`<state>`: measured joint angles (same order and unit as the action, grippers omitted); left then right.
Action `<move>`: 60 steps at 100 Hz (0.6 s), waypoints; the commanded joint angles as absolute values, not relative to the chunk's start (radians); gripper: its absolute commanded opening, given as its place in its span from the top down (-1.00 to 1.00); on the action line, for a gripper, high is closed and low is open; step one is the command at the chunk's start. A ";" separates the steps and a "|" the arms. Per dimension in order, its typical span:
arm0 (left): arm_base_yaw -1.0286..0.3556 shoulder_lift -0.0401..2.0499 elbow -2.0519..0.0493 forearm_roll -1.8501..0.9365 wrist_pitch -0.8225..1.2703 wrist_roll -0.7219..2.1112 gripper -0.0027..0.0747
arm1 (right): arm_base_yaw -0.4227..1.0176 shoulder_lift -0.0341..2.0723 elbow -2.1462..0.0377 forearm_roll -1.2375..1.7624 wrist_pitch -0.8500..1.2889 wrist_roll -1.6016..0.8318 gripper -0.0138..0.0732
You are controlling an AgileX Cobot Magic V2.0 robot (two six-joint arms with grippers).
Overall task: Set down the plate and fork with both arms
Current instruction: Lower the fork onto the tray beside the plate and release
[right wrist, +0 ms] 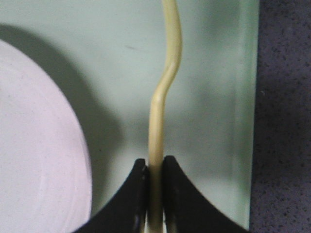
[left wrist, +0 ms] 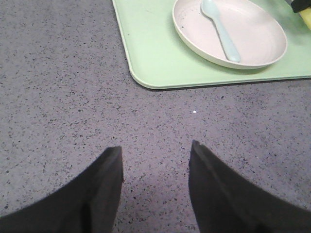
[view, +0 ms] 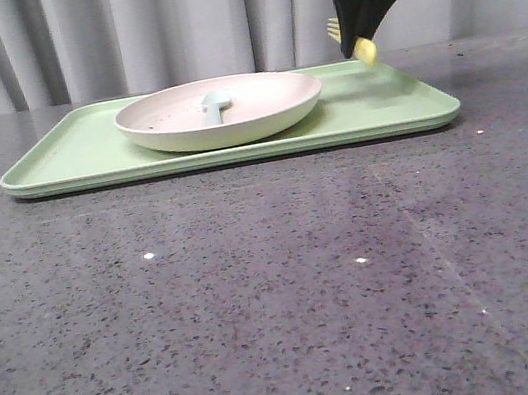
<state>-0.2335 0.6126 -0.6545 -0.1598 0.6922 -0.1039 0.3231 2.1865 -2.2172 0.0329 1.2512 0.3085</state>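
R gripper [view: 360, 37] clamped on fork [right wrist: 163, 87], above tray's [view: 63, 150] right end, bare strip betw plate [view: 261, 117] & tray edge. Plate mid-tray w/ spoon [left wrist: 219, 29]. L gripper [left wrist: 155, 165] jaws apart over bare worktop [view: 261, 299].

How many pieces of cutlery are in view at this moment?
2. A pale blue spoon lies inside the plate on the green tray. A yellow fork is clamped in the right gripper, above the tray's right part. No others visible.

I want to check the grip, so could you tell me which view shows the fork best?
The right wrist view: the fork runs edge-on from the shut right gripper. The front view shows only its ends; the left wrist view, a yellow sliver.
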 commanded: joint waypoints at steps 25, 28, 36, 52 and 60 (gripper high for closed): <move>-0.233 0.614 -0.682 -0.176 0.632 -0.111 0.12 | 0.317 2.153 -2.241 0.052 1.346 0.279 0.84; -0.233 0.614 -0.682 -0.179 0.632 -0.111 0.12 | 0.317 2.153 -2.241 0.052 1.346 0.279 0.84; -0.233 0.614 -0.682 -0.178 0.632 -0.111 0.12 | 0.317 2.153 -2.241 0.052 1.346 0.278 0.84; -0.233 0.614 -0.682 -0.179 0.632 -0.111 0.12 | 0.317 2.153 -2.241 0.052 1.346 0.268 0.82; -0.233 0.614 -0.682 -0.181 0.632 -0.111 0.12 | 0.317 2.153 -2.241 0.052 1.346 0.268 0.76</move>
<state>-0.2335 0.6126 -0.6545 -0.1643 0.6938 -0.1039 0.3231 2.2198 -2.2172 0.0527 1.2493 0.2811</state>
